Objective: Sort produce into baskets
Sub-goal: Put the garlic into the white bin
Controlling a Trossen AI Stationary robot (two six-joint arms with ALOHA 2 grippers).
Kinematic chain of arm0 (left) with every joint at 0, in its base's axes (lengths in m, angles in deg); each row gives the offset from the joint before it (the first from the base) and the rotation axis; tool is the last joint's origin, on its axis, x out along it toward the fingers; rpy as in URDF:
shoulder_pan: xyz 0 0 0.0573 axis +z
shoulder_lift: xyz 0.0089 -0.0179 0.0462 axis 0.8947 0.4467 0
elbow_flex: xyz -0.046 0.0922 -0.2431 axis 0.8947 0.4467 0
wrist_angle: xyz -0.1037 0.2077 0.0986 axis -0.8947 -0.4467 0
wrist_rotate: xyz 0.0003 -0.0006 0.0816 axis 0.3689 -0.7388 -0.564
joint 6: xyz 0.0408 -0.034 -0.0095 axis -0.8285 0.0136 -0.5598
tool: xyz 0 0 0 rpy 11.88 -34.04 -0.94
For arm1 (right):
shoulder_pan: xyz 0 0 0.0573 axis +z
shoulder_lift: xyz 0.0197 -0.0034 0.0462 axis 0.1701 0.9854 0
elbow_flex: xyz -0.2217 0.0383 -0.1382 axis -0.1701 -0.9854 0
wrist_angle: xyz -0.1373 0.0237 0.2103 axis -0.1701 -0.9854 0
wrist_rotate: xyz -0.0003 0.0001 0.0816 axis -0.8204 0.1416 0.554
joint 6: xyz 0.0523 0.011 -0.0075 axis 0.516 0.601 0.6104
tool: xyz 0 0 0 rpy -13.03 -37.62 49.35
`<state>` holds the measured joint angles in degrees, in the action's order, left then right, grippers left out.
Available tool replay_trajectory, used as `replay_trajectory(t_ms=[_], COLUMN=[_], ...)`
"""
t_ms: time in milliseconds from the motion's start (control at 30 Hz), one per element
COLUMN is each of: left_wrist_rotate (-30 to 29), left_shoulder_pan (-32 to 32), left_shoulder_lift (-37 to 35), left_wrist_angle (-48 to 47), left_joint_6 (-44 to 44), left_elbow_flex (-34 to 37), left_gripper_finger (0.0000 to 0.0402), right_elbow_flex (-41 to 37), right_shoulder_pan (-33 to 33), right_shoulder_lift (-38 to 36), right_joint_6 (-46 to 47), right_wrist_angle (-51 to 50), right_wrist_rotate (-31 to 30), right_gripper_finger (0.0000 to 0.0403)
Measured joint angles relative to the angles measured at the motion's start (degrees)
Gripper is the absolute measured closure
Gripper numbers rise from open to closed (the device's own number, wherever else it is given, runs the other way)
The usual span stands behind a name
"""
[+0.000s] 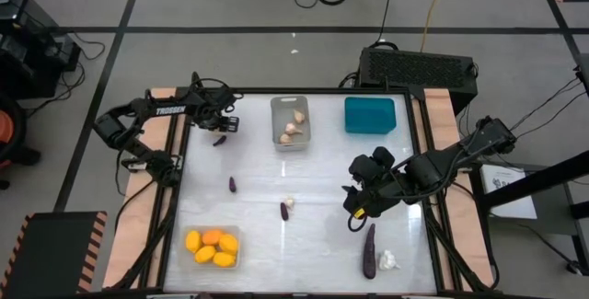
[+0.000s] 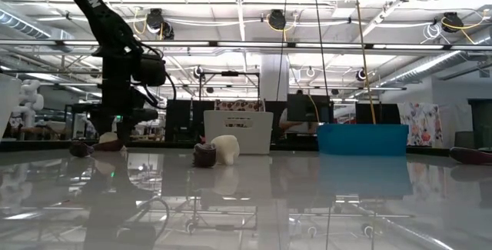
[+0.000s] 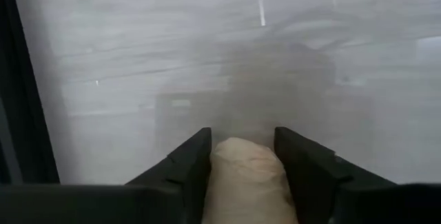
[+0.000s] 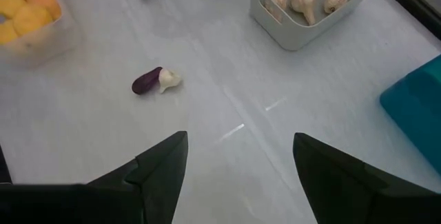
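My left gripper point(image 1: 224, 122) is at the table's far left, shut on a whitish-beige garlic bulb point(image 3: 244, 176). A tiny purple eggplant point(image 1: 219, 140) lies on the table just beside it. My right gripper point(image 1: 357, 214) is open and empty over the table's right middle; it also shows in its wrist view point(image 4: 238, 155). The pale grey basket point(image 1: 291, 121) holds garlic bulbs. The teal basket point(image 1: 370, 115) stands to its right. The clear basket point(image 1: 212, 247) at the near left holds yellow and orange fruits. A garlic bulb point(image 1: 289, 202) and a tiny eggplant point(image 1: 284, 211) lie together mid-table. My left gripper pinches the garlic bulb between its two fingers, one on each side of the bulb point(image 3: 217, 172). The fingers point down at the table from above. Whether the bulb is clear of the table, I cannot tell.
A long purple eggplant point(image 1: 369, 250) and a garlic bulb point(image 1: 388, 260) lie near the table's front right. Another tiny eggplant point(image 1: 233, 184) lies left of the middle. A black perforated box point(image 1: 419, 64) stands beyond the far edge.
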<state>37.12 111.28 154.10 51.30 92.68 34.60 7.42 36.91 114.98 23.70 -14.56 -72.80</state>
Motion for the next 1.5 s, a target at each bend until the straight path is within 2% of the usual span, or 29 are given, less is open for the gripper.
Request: replay_trajectory(t_ms=[100,267,467,633,800,1000,1067,1267,1400,1500], left_wrist_rotate=[0.1,1.5,2.2,4.1,8.5,7.7,7.2,8.0,6.2,5.6], left_shoulder_pan=[0.0,0.0,-1.9,-5.3,-11.7,-19.5,-20.8,-23.0,-23.6,-23.6], left_shoulder_lift=[0.0,-0.8,-5.3,-8.9,-9.4,-4.1,-1.6,5.9,8.0,7.9], left_wrist_angle=[0.0,-0.5,1.2,9.7,25.3,47.6,51.4,51.9,51.6,52.1], left_joint_6=[0.0,0.0,0.3,1.4,9.8,14.2,15.9,16.6,12.0,7.6], left_elbow_flex=[0.0,-0.3,-3.5,-6.3,-6.4,-6.5,-6.5,-8.9,-10.1,-11.3], left_gripper_finger=[0.0257,0.0257,0.0257,0.0257,0.0258,0.0258,0.0258,0.0258,0.0254,0.0237], right_elbow_flex=[0.0,0.0,0.0,0.0,0.0,0.0,0.0,0.0,0.0,0.0], right_shoulder_pan=[0.0,0.0,0.0,0.0,-0.1,-0.1,0.0,0.0,0.1,0.7], right_shoulder_lift=[0.0,0.0,0.0,0.0,0.0,0.0,0.0,0.0,0.0,0.0], right_joint_6=[-0.3,-0.8,-2.2,-2.9,-2.9,-2.1,-2.0,-1.0,0.1,0.1], right_wrist_angle=[0.0,0.0,-0.2,-0.4,-0.7,-1.0,-1.2,-1.2,-1.2,-1.2], right_wrist_rotate=[0.0,0.0,0.0,0.0,0.0,0.0,0.0,0.0,0.0,0.1], right_gripper_finger=[0.0147,0.0147,0.0147,0.0147,0.0147,0.0147,0.0147,0.0147,0.0147,0.0147])
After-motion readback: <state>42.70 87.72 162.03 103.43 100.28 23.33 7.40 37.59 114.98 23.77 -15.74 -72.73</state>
